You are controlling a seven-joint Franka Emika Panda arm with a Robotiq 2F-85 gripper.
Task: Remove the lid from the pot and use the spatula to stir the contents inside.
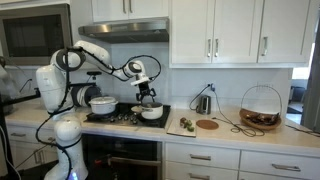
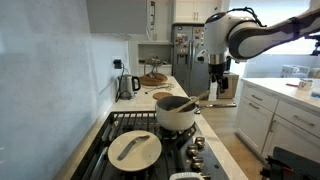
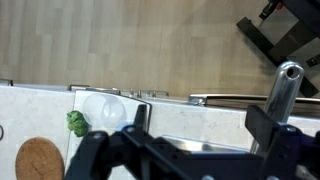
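Note:
The small white pot (image 2: 176,116) (image 1: 152,113) stands uncovered on the stove. The spatula (image 2: 193,99) rests in it, its handle leaning out toward the counter's front edge. My gripper (image 2: 219,84) (image 1: 147,95) hangs just above and beside the handle's end, open, holding nothing. In the wrist view the gripper (image 3: 200,115) shows both dark fingers (image 3: 136,116) spread wide, and a silvery handle (image 3: 282,92) rises just outside one finger. Which thing is the lid I cannot tell.
A larger white pot with a domed top (image 2: 134,148) (image 1: 102,103) sits on the neighbouring burner. Along the counter stand a cutting board with green food (image 3: 77,123), a round wooden trivet (image 1: 206,125), a kettle (image 2: 127,85) and a wire basket (image 1: 260,108).

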